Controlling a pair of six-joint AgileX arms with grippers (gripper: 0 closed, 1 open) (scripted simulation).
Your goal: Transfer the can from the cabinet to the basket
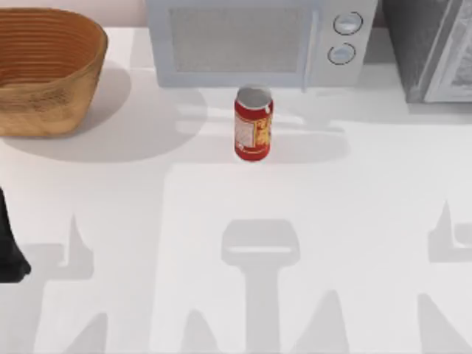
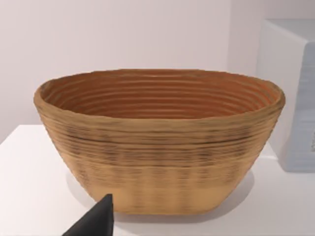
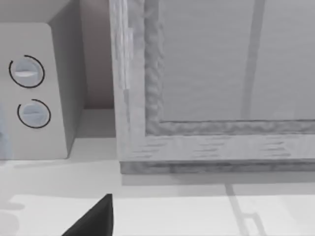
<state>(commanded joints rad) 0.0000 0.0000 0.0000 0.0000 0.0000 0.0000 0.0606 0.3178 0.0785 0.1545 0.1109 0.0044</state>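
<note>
The red can (image 1: 253, 124) with a yellow-and-white label and silver top stands upright on the white table, just in front of the microwave and outside the cabinet. At the table's far left corner sits the tan woven basket (image 1: 44, 70), with nothing visible inside (image 2: 157, 142). The dark grey cabinet (image 1: 431, 48) stands at the far right, its pale framed door (image 3: 216, 78) shut. My left gripper (image 2: 96, 221) faces the basket from the table's left edge, where the arm (image 1: 9, 251) shows dark. My right gripper (image 3: 96, 219) faces the cabinet door. Neither touches anything.
A white microwave (image 1: 251, 40) with two round knobs (image 1: 346, 37) stands at the back middle, between basket and cabinet. The white tabletop (image 1: 258, 258) stretches open in front of the can.
</note>
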